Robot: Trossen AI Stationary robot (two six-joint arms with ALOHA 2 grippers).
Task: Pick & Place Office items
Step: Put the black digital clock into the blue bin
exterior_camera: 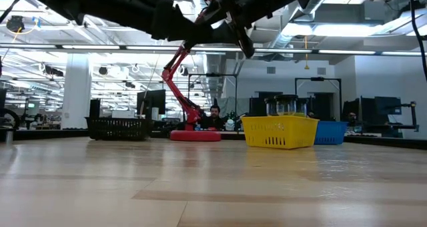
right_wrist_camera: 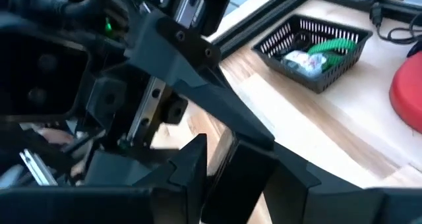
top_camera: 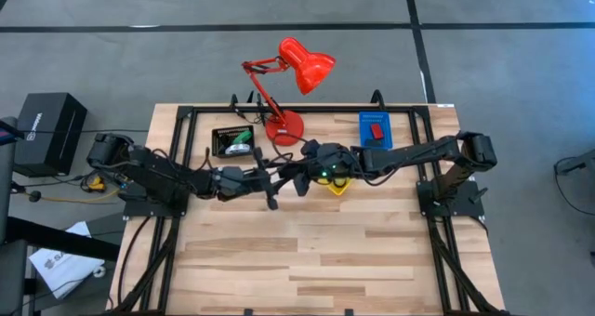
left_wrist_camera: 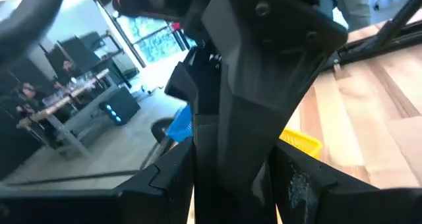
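Counter (top_camera: 307, 251): light wood with a black frame along its edges; front half bare.
Left arm: reaches from the counter's left edge toward the middle, in front of the lamp base.
Right arm: reaches from the right edge to meet it, raised above the counter in the low view.
Lamp (top_camera: 299, 67): red, its round base (top_camera: 284, 128) at the back edge of the counter; taken as landmark.
Black tray (top_camera: 233, 141): just left of the lamp base; holds a green cylinder (right_wrist_camera: 331, 46) and pale, silvery items (right_wrist_camera: 302, 60) which I cannot identify further.
Blue tray (top_camera: 375, 129): well right of the lamp base; holds a red block (top_camera: 376, 130).
Yellow tray (exterior_camera: 279, 131): right of and in front of the lamp base, mostly under the right arm; contents cannot be told.
Left gripper (top_camera: 271, 188): in front of the lamp base, touching or overlapping the right gripper; fingers part open.
Right gripper (top_camera: 296, 178): just beside it; a dark shape sits between its fingers in the right wrist view, but whether item or arm cannot be told.
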